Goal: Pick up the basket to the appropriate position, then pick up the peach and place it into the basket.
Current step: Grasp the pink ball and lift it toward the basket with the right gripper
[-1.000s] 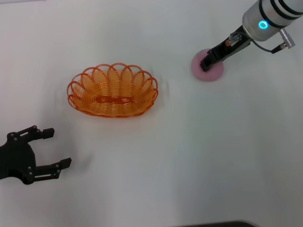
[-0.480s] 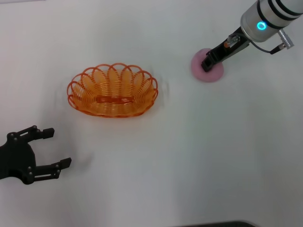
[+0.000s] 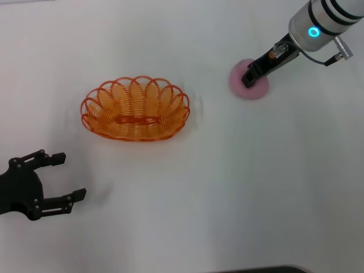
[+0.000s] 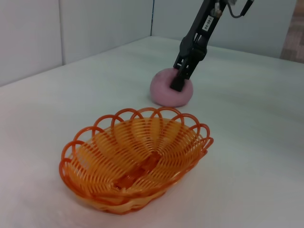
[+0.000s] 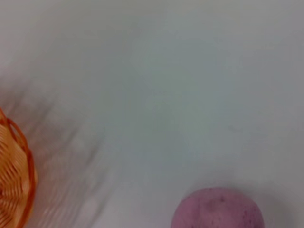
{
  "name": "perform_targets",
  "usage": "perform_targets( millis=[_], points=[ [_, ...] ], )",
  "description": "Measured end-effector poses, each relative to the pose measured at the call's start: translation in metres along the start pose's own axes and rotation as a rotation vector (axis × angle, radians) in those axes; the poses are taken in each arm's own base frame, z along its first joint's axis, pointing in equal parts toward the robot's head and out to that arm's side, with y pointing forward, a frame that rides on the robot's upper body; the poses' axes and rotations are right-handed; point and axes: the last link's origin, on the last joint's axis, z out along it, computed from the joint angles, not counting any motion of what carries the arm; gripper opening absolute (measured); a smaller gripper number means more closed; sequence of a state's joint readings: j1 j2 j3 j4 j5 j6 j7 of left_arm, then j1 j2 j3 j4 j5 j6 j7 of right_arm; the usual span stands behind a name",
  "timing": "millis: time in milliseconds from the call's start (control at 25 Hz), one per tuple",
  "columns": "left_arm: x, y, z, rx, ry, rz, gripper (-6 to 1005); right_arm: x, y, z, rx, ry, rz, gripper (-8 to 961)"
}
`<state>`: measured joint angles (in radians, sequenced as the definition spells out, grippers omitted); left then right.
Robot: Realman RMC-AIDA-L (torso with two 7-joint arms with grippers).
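One basket (image 3: pixel 135 108), one peach (image 3: pixel 256 86) (two tools)

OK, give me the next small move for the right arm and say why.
Probably close the right tool on the peach and lift. It is already down at the peach, which sits on the table apart from the basket; whether its fingers are shut is unclear. The basket is empty and upright, and the left tool is open nearer the robot, clear of it.
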<state>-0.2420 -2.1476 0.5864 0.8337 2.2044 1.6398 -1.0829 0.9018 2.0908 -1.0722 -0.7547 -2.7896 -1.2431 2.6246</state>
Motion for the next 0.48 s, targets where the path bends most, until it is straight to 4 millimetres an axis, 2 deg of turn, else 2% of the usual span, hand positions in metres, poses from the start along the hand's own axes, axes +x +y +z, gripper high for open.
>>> perform_targets(
  millis=[480],
  points=[
    [0.0016, -0.0010, 0.0011, -0.003, 0.000, 0.006, 892, 0.0014, -0.0006, 0.0006, -0.002, -0.001, 0.005, 368]
  ],
)
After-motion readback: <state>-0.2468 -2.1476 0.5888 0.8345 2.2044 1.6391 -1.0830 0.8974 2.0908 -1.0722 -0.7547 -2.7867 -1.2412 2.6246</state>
